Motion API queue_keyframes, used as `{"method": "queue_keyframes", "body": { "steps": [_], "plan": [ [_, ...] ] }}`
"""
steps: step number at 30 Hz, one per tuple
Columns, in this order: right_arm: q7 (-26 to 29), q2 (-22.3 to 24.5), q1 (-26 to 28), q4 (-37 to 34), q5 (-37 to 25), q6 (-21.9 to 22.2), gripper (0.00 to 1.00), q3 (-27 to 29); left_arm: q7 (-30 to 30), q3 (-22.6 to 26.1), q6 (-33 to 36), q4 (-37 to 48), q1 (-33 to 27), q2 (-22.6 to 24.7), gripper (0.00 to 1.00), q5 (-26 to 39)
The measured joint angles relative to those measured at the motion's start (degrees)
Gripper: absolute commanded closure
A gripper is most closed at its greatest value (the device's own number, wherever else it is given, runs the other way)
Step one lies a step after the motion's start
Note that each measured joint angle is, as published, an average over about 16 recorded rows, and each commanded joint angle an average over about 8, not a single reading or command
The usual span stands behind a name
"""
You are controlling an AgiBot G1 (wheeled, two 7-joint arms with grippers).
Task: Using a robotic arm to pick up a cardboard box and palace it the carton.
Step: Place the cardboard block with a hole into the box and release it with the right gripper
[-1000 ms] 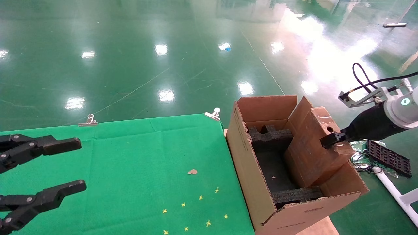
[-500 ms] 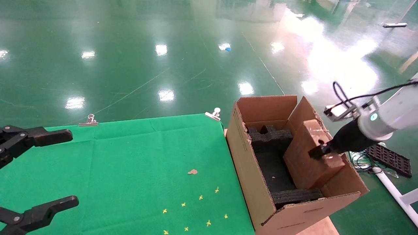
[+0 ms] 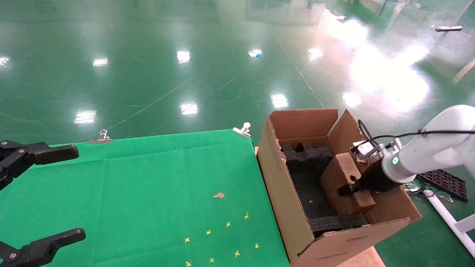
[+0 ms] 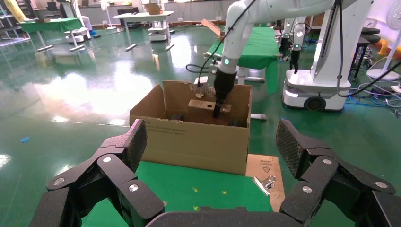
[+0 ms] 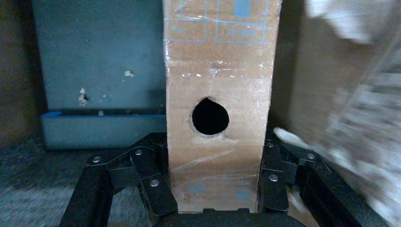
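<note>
My right gripper [image 3: 352, 190] on the white robotic arm [image 3: 426, 155] is shut on the small taped cardboard box [image 3: 339, 181]. The box is tilted and sits low inside the large carton [image 3: 282, 193], between the black foam blocks [image 3: 308, 155]. In the right wrist view the box [image 5: 217, 85] fills the space between the fingers [image 5: 274, 184], its round hole facing the camera. In the left wrist view the carton [image 4: 194, 135] and the right arm [image 4: 231, 42] show beyond my left gripper [image 4: 210, 146]. My left gripper [image 3: 55, 193] is open and empty over the green cloth at the left.
The green cloth [image 3: 148, 185] covers the table, held by metal clips [image 3: 243, 129], with small yellow marks [image 3: 226, 224] near the front. The carton's torn flap [image 3: 349, 129] stands by the right arm. A black tray [image 3: 443, 180] and cables lie on the floor at right.
My right gripper has lowered the cardboard box straight down into the carton. My left gripper has stayed about in place and opened much wider.
</note>
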Motion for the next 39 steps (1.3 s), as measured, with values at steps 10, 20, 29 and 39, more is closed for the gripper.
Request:
{"method": "queue_keyframes", "body": {
  "steps": [10, 20, 29, 39],
  "plan": [
    [-5.8, -1.4, -3.1, -4.6, 3.7, 1.2, 0.0, 2.2, 0.0, 0.0, 0.0, 0.0, 0.0, 0.0, 0.0, 0.0],
    [-9.4, -2.5, -2.4, -8.8, 4.8, -0.3, 0.0, 2.9, 0.0, 0.1, 0.0, 0.0, 0.0, 0.0, 0.0, 0.0],
    [-11.1, -3.1, -0.4, -11.4, 4.8, -1.4, 0.0, 3.0, 0.0, 0.1, 0.0, 0.0, 0.0, 0.0, 0.0, -0.1],
    [-12.8, -3.1, 5.4, -12.5, 4.4, -4.2, 0.0, 2.9, 0.1, 0.1, -0.1, 0.0, 0.0, -0.1, 0.0, -0.1]
  ]
}}
